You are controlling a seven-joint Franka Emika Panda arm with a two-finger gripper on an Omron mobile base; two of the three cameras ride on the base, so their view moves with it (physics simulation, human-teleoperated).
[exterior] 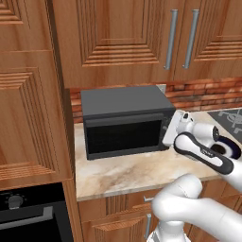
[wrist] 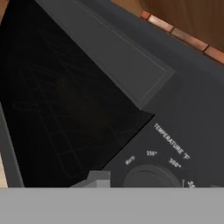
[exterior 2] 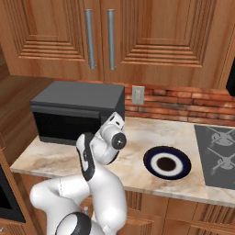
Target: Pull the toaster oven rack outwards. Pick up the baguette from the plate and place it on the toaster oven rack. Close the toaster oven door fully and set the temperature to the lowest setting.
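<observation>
Toaster oven point(exterior: 125, 120) sat shut on counter point(exterior 2: 137, 137); plate point(exterior 2: 167, 163) well apart right (bare centre). Claw at temperature dial point(wrist: 148, 177), grip state unclear.

One toaster oven point(exterior: 125, 120), one plate point(exterior 2: 167, 163), one temperature dial point(wrist: 148, 177), two upper cabinet handles point(exterior 2: 90, 39).

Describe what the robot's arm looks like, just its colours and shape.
The arm is made of glossy white rounded segments, joined by dark grey to black bands and round joint caps, one cap clear in the right base view. A small light marking sits on the band near the wrist. No loose cables show. One grey finger tip of the gripper looks blocky and angular.
</observation>
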